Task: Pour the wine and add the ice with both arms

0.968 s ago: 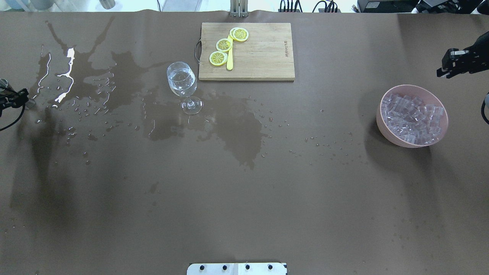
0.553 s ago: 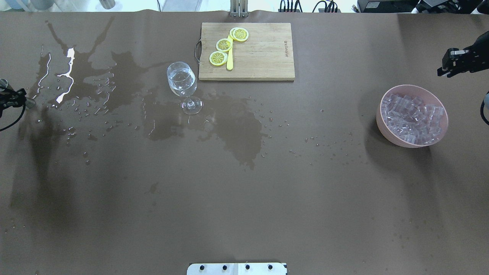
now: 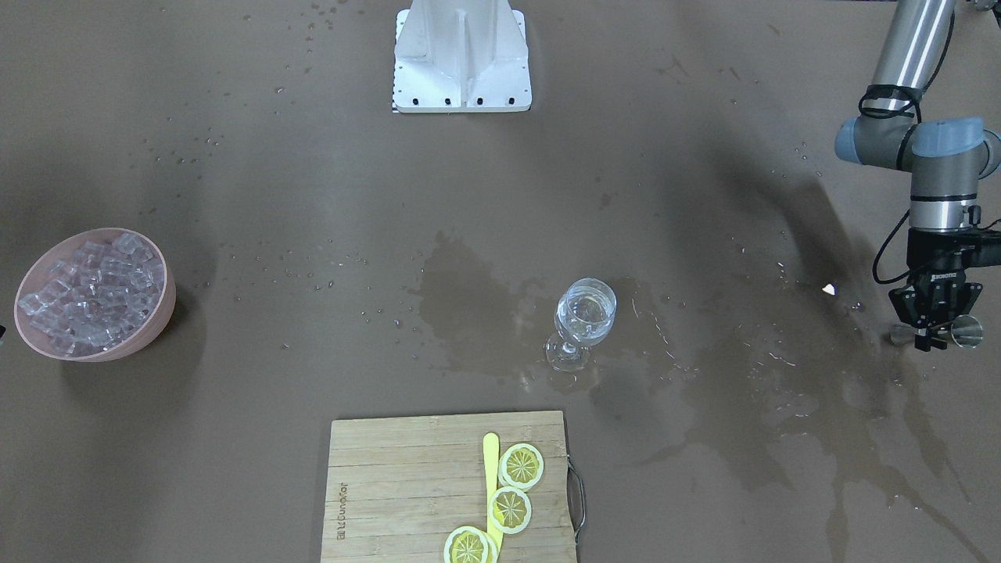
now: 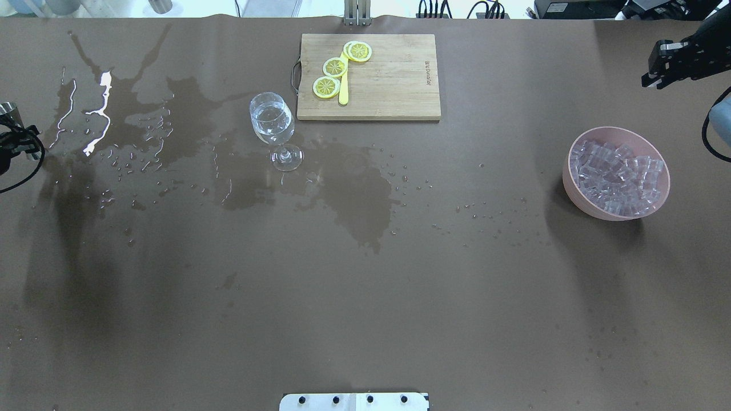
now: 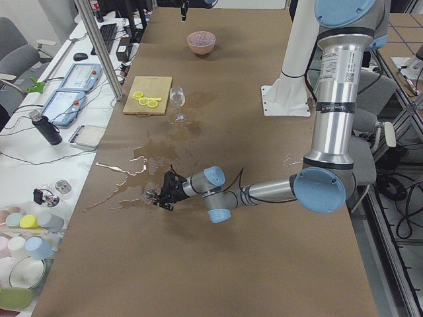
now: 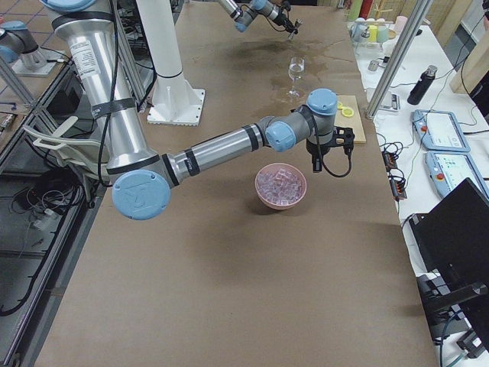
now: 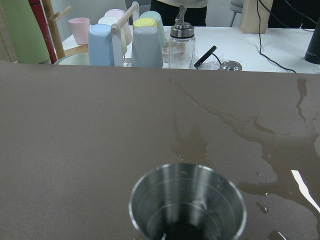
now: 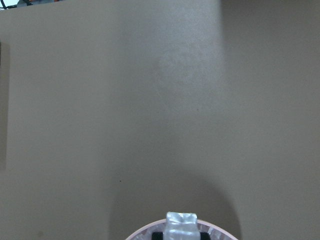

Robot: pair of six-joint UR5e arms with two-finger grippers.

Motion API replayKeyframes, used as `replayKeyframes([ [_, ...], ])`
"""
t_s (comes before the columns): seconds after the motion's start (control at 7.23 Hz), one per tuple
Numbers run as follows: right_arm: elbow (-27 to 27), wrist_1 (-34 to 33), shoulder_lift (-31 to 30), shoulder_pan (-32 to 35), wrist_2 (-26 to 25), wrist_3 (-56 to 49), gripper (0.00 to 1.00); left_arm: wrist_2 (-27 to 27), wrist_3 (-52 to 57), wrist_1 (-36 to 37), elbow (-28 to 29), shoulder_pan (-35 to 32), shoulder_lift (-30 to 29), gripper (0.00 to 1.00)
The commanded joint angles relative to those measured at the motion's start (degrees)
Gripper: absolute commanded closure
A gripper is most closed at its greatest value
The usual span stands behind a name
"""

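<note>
A wine glass (image 4: 272, 120) with clear wine in its bowl stands upright left of the cutting board; it also shows in the front view (image 3: 585, 313). A pink bowl (image 4: 571, 171) at the right holds many ice cubes (image 4: 619, 174). My left gripper (image 3: 934, 332) is at the table's far left edge, shut on a small metal cup (image 7: 187, 200), low over the wet tabletop. My right gripper (image 4: 657, 68) hangs beyond the bowl's far side, shut on one ice cube (image 8: 181, 222), with the bowl's rim just below it in the right wrist view.
A wooden cutting board (image 4: 388, 80) with lemon slices (image 4: 334, 67) and a yellow knife lies at the far middle. Dark wet stains (image 4: 354, 194) and droplets spread around the glass and to the left. A white bracket base (image 3: 461, 59) stands at the near edge.
My right gripper has moved toward the table's far edge and a little left, away from the bowl. My left gripper with the metal cup has shifted slightly toward the far edge. The glass has not moved.
</note>
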Motion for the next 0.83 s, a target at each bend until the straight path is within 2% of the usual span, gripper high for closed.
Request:
replayKeyframes([
  [0.0,0.4,-0.6,1.0,0.3,0.0,-0.4,1.0,0.0,4.7,0.0,-1.3,-0.1,-0.6,0.75],
  [0.28,3.4,-6.7,4.3,0.5,-0.3,-0.5,1.0,2.1,5.9,0.4,-3.9,-0.2,-1.9,0.76],
  [0.55,5.9,-8.4,5.8,-1.1,-0.8,-1.0,1.0,3.1,6.2,0.9,-7.8,-1.1,-1.0,0.77],
  [0.69,5.8,-8.5,7.0,-1.9,-1.5,-1.6,1.0,6.3,6.2,1.2,-8.8,-1.2,-0.9,0.78],
])
